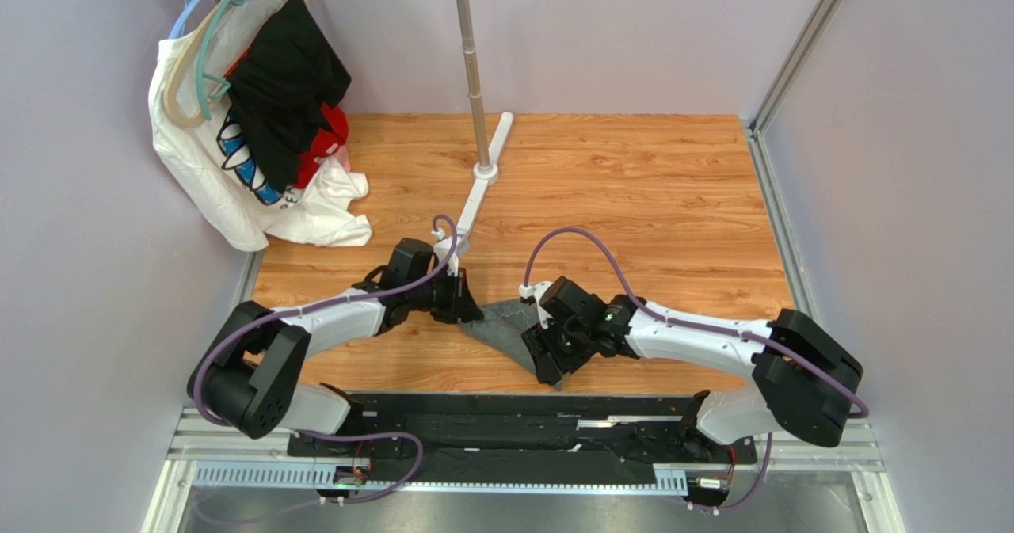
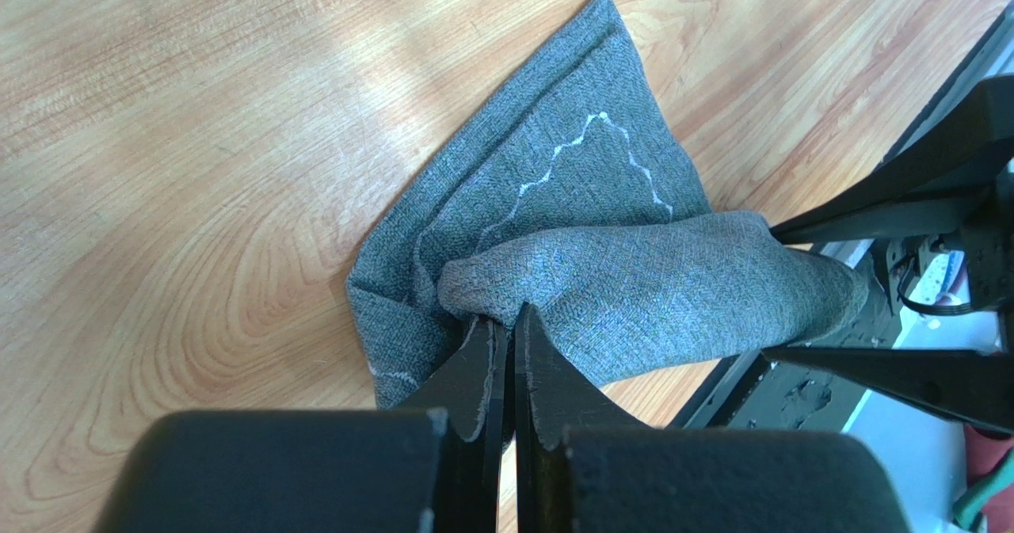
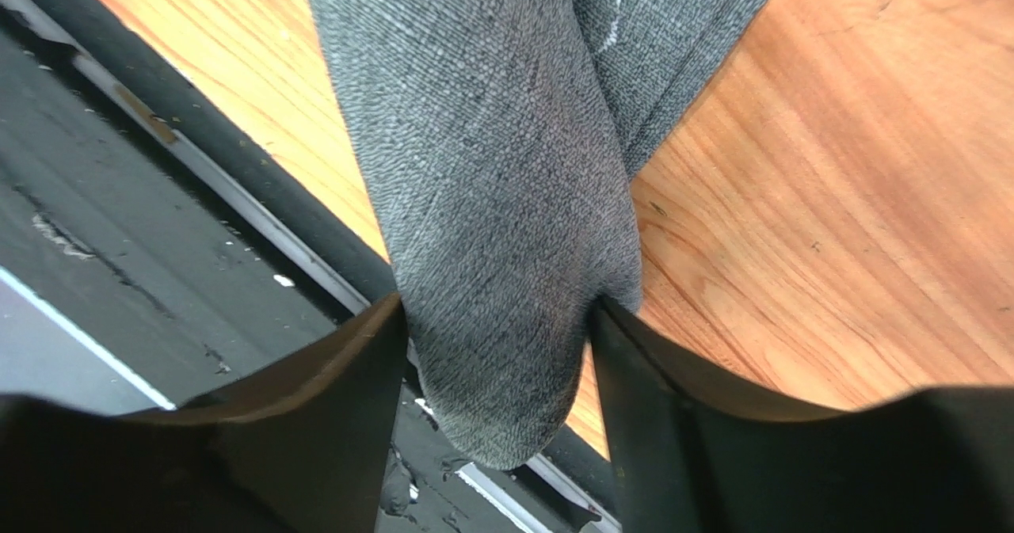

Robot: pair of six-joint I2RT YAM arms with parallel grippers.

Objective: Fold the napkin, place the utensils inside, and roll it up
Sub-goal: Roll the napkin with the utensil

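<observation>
- The napkin lies bunched and folded on the wooden table, near its front edge, between the two arms
- A pale zigzag stitch line shows on the flat lower layer, which rests on the wood
- An upper fold is lifted into a thick roll that stretches from one gripper to the other
- The left gripper is clamped tight on one end of this roll, its jaws nearly touching with the cloth pinched between them
- The right gripper has its jaws set wide, with the other end of the roll filling the gap and both fingers pressed against its sides
- This end of the roll reaches over the table's front edge, above the black rail
- White, black and red clothes hang at the far left corner, well apart from the napkin
- A metal pole stands at the far side of the table
</observation>
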